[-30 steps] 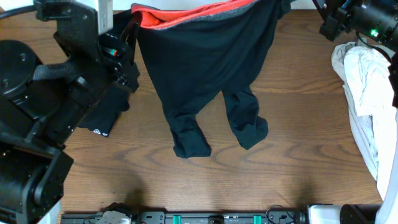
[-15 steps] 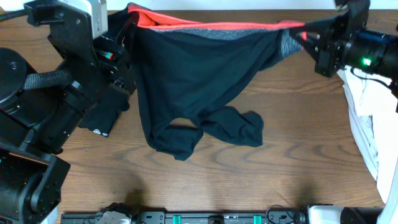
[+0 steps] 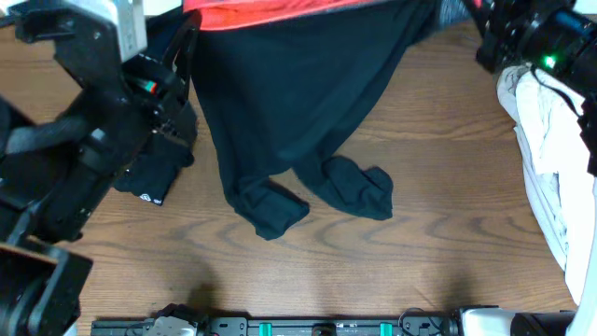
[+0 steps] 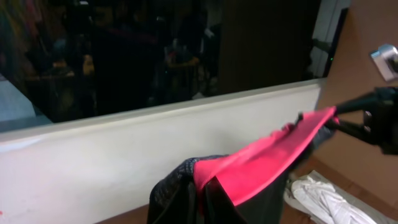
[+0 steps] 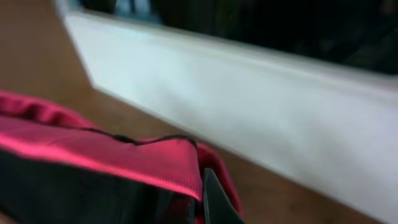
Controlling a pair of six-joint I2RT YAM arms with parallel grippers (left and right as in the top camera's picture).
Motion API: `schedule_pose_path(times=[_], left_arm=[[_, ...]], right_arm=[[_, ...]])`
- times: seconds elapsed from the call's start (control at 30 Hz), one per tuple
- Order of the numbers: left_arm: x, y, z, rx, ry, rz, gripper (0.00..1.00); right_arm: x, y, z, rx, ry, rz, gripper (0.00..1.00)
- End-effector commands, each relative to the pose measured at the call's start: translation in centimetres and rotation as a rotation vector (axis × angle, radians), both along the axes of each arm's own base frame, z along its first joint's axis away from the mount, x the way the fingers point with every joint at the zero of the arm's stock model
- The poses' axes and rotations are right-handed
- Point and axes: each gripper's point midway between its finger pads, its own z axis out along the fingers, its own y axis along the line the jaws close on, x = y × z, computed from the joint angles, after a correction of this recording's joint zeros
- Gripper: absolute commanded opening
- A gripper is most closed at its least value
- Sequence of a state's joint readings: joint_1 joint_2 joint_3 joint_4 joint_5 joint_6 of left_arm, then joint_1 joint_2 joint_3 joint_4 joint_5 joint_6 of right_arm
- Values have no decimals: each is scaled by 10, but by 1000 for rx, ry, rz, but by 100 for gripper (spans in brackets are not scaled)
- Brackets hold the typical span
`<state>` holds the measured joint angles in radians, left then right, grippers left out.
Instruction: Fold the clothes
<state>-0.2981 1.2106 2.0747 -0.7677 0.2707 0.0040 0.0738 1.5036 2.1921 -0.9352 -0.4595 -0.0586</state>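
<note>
Overhead alone gives the full length of the trousers (image 3: 289,103). They hang from the top edge of the frame with the long axis running top to bottom, waistband up and leg ends down. Both leg ends lie crumpled on the wooden table (image 3: 448,243) just below frame centre, side by side with a gap between them. The fabric is black, with a red-orange band along the top and a little grey at upper right.

The left wrist view adds the lift — the red-orange lining is pulled taut from lower centre up to the right gripper (image 4: 348,115) at the right edge, well above the table. The right wrist view is blurred — the red-orange edge sits close against one dark fingertip (image 5: 214,202).

The left gripper (image 3: 189,23) is clamped on the waistband's left end, and the right gripper on its right end.

A small black garment with a white tag (image 3: 151,177) lies left of the legs, apart from them. A white cloth (image 3: 546,131) is at the right edge.
</note>
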Motion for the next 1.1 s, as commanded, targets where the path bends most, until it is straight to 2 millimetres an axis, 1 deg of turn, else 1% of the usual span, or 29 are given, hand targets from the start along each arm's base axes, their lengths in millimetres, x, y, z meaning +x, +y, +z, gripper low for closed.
schedule_pose_path(times=[0.0,0.07,0.13,0.2,0.3,0.37,0.43,0.5,0.57,0.67,0.73,0.77,0.8,0.83,0.9,0.93,1.07], left_arm=[[-22,12,25,-15,-73,27,7],[-26,13,26,-7,-72,27,7],[-27,14,24,-5,-64,27,7],[-27,14,21,2,-55,27,7],[-24,12,18,9,-43,27,7],[-20,11,17,15,-39,27,7],[-15,10,14,21,-31,27,6],[-10,8,12,23,-23,27,7],[-5,7,11,25,-17,27,6],[1,5,9,26,-13,27,7],[4,4,9,26,-12,26,6],[4,4,9,26,-13,26,7],[6,3,9,26,-13,26,7],[6,3,9,25,-14,25,7],[6,1,12,23,-24,12,7],[6,0,13,22,-29,4,7],[5,-2,18,16,-47,-3,7]], right_arm=[[1,-24,28,38,-79,-154,1],[-2,-23,40,47,-126,-145,1],[-6,-18,46,55,-148,-113,1],[-12,-11,47,60,-145,-72,1],[-24,5,38,72,-98,40,2],[-38,22,23,61,-40,162,2],[-55,34,2,27,31,268,3],[-70,41,-21,-20,101,339,4],[-88,46,-49,-97,180,402,5],[-113,54,-77,-180,259,501,7],[-124,60,-87,-202,291,550,13],[-129,65,-92,-213,306,578,20],[-133,68,-96,-223,315,600,30],[-136,71,-99,-235,319,624,37],[-137,76,-107,-250,334,640,57],[-136,78,-110,-256,343,645,60],[-135,90,-122,-247,375,696,59]])
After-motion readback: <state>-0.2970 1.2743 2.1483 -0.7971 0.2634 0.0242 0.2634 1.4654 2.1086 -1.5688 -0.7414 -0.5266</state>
